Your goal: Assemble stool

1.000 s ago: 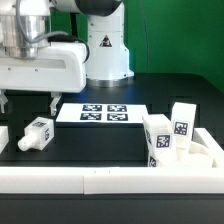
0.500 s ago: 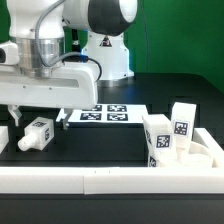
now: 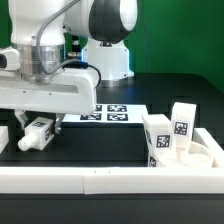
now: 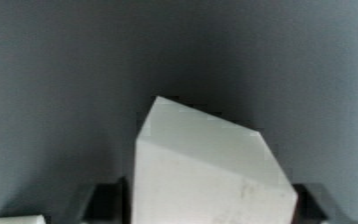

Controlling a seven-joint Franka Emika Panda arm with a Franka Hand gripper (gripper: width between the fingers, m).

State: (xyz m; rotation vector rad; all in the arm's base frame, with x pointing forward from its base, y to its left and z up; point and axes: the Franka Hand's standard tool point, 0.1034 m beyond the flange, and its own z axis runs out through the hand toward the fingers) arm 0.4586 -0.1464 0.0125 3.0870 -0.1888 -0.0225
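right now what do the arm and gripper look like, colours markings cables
The arm is glossy white with rounded links and a black joint cap. What looks like a thin dark cable curves by the wrist. The gripper has a wide, boxy white body and two short dark fingers. No lettering is legible.

Exterior view: set low, near table (image 3: 100, 142) height, facing across it to the arm base (image 3: 105, 55) at the back. White border rail (image 3: 100, 180) close in foreground.

Wrist view: looks along the tool (image 4: 208, 208), very near, dark table behind.

Shared: the stool leg (image 3: 37, 132) (image 4: 202, 165) at the exterior view's left, under the tool.
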